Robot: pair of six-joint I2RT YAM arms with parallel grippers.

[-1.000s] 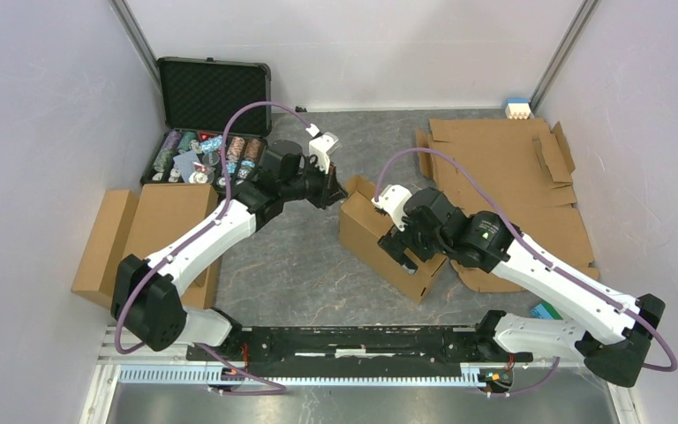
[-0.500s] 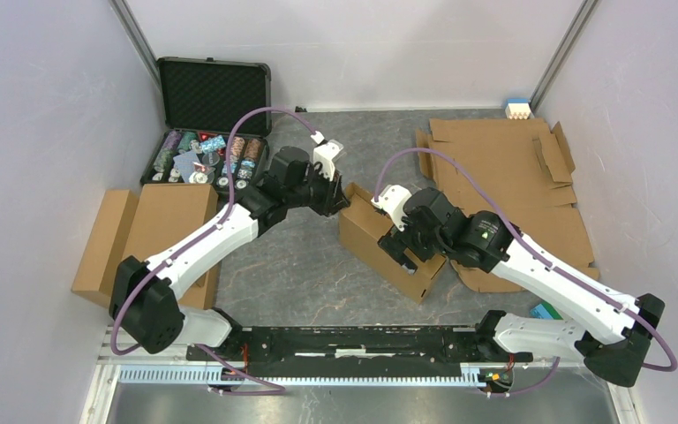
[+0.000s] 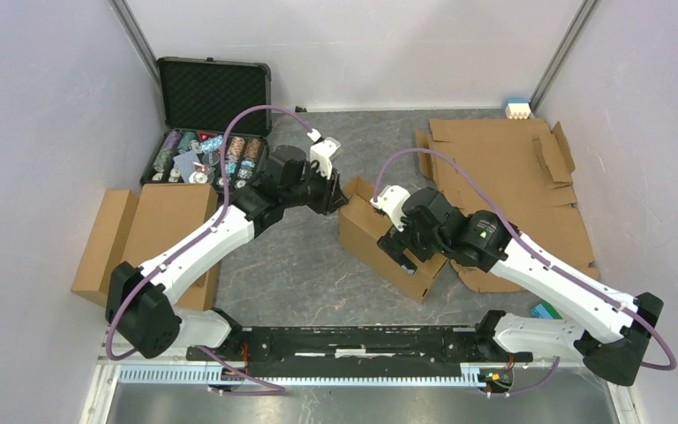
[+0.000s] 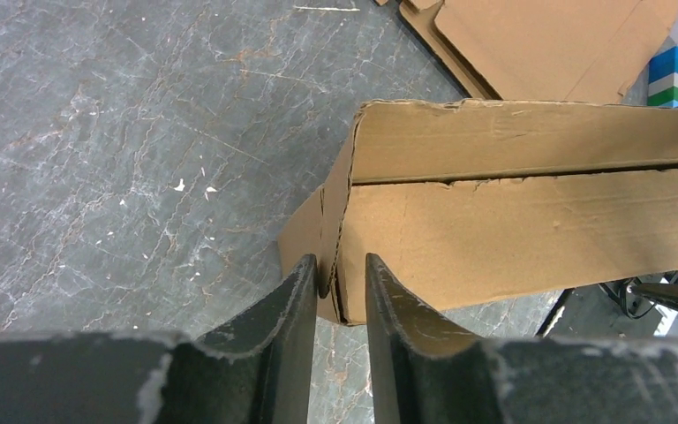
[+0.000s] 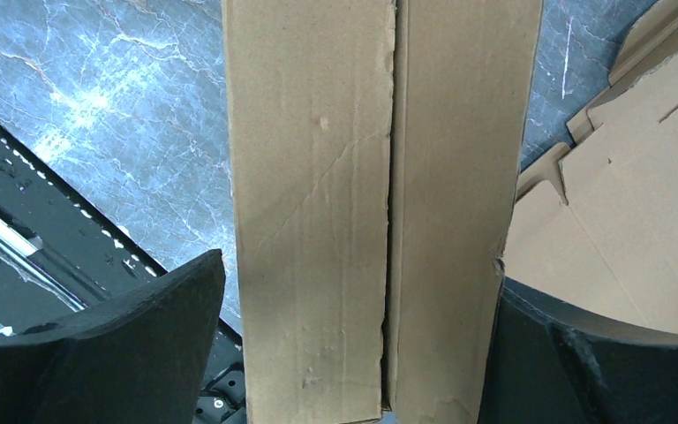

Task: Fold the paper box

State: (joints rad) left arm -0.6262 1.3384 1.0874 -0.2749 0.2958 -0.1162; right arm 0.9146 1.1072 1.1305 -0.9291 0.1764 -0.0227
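— What do you see of the paper box (image 3: 380,237) from your station?

— I see plain brown corrugated cardboard, no print, already folded into a long closed block. It lies on the grey table near the centre, and its long axis runs from about ten o'clock to four o'clock.

— And the top side?

— On my wrist views two panels meet along one seam, with slightly torn edges. At the ten o'clock end a small flap stands out.

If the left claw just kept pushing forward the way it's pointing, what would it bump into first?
The paper box. The left gripper already straddles a cardboard edge at the box's near corner, so going on it would likely meet that corner almost at once. Whether its fingers already touch the cardboard is hard to tell.
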